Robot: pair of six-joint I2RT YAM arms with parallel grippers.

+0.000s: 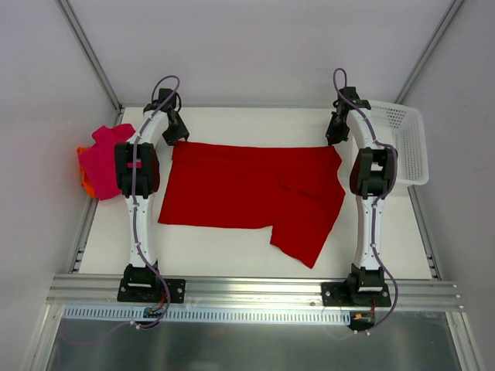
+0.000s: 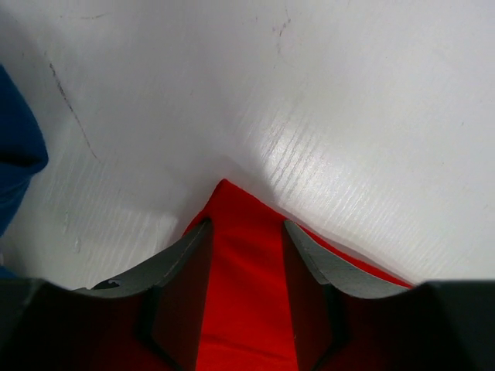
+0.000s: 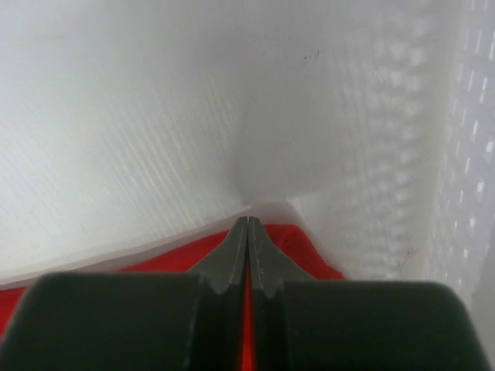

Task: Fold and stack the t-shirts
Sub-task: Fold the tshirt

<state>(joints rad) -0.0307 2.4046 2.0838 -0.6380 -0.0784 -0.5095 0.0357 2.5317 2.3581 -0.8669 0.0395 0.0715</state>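
The bright red t-shirt [image 1: 247,189] lies spread flat across the middle of the table, with a flap hanging toward the front right. My left gripper [image 1: 176,136] is at its far left corner. In the left wrist view the gripper [image 2: 246,224] is open, its jaws standing apart over that red corner [image 2: 244,294]. My right gripper [image 1: 336,133] is at the far right corner. In the right wrist view it [image 3: 247,220] is shut, with a thin strip of red cloth [image 3: 166,251] between the jaws. A magenta-pink t-shirt [image 1: 100,158] lies on an orange one [image 1: 85,184] at the left edge. Dark blue cloth [image 2: 14,154] shows beside my left gripper.
A white plastic mesh basket [image 1: 408,143] stands at the far right, close beside my right gripper; its wall [image 3: 472,131] fills the right of the right wrist view. White walls enclose the table at the back and sides.
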